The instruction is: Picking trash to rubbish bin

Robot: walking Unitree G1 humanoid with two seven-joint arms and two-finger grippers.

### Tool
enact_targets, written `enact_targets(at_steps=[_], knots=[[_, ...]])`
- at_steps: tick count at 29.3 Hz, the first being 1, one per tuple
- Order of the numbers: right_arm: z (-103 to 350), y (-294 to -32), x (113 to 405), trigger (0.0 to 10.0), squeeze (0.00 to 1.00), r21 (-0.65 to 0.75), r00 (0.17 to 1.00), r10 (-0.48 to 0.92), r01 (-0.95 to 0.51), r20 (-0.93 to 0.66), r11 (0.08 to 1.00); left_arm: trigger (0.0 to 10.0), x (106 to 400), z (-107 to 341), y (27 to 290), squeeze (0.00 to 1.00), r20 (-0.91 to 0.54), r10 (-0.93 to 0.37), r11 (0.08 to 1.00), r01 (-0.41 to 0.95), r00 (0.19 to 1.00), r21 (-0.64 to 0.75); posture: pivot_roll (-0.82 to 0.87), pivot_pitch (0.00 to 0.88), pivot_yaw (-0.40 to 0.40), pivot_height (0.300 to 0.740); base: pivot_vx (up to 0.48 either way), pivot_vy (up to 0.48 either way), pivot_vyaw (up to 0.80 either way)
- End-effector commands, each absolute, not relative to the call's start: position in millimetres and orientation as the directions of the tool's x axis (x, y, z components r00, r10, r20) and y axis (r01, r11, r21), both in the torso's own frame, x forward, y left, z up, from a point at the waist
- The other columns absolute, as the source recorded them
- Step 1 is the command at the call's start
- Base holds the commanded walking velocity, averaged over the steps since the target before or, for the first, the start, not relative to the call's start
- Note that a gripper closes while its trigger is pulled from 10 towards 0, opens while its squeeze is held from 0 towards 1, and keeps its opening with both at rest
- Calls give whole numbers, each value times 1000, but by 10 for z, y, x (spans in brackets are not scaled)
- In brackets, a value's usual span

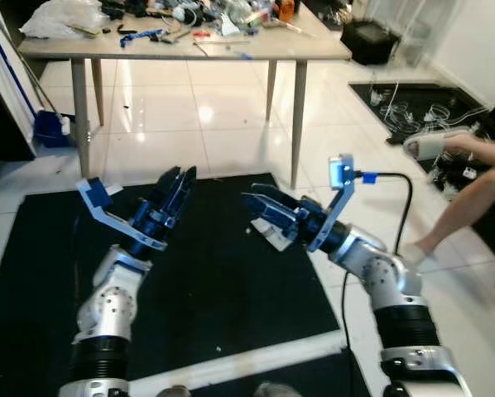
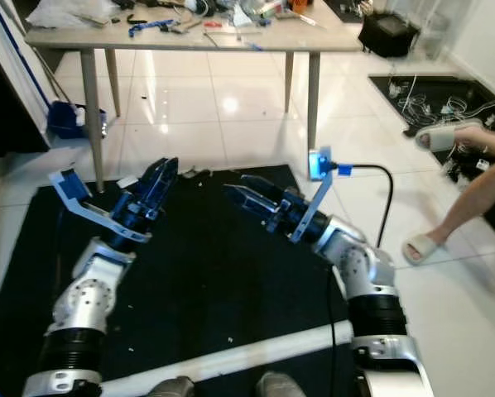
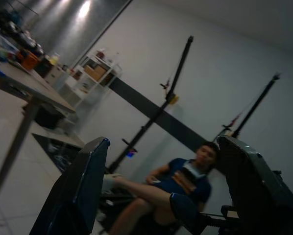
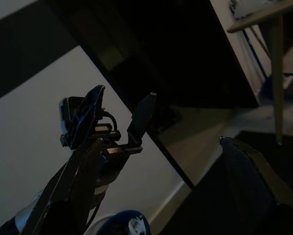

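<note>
I've got the left gripper (image 1: 180, 184) raised over the black mat (image 1: 223, 289), fingers apart, holding nothing. The right gripper (image 1: 260, 207) hangs beside it — jaws parted too — just above a white scrap of trash (image 1: 272, 237) on the mat.

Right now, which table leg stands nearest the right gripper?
The front right table leg, which meets the floor just beyond the mat's far edge, behind the right gripper. The other legs stand farther left or back.
</note>
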State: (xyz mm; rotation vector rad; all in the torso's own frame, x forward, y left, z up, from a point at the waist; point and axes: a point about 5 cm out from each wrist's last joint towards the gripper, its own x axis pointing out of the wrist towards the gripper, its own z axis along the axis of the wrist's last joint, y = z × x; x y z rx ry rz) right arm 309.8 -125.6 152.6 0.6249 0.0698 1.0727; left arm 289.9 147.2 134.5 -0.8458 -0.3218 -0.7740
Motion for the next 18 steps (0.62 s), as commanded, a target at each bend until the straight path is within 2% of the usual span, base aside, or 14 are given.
enact_targets(at_steps=[1, 13, 18], knots=[[1506, -1287, 3093, 10000, 0, 515, 505, 835, -787, 219, 341, 10000, 2888, 1334, 1436, 0, 539, -496, 405, 730, 681, -550, 9, 0, -53, 740, 394, 0, 0], [1508, -1279, 3094, 10000, 0, 522, 502, 840, -783, 206, 339, 10000, 2886, 1337, 1434, 0, 541, -499, 402, 734, 677, -548, 7, 0, -52, 740, 397, 0, 0], [1506, -1277, 3096, 10000, 0, 524, 499, 843, -782, 199, 339, 10000, 2889, 1338, 1435, 0, 541, -498, 402, 733, 678, -548, 7, 0, -53, 740, 399, 0, -696]])
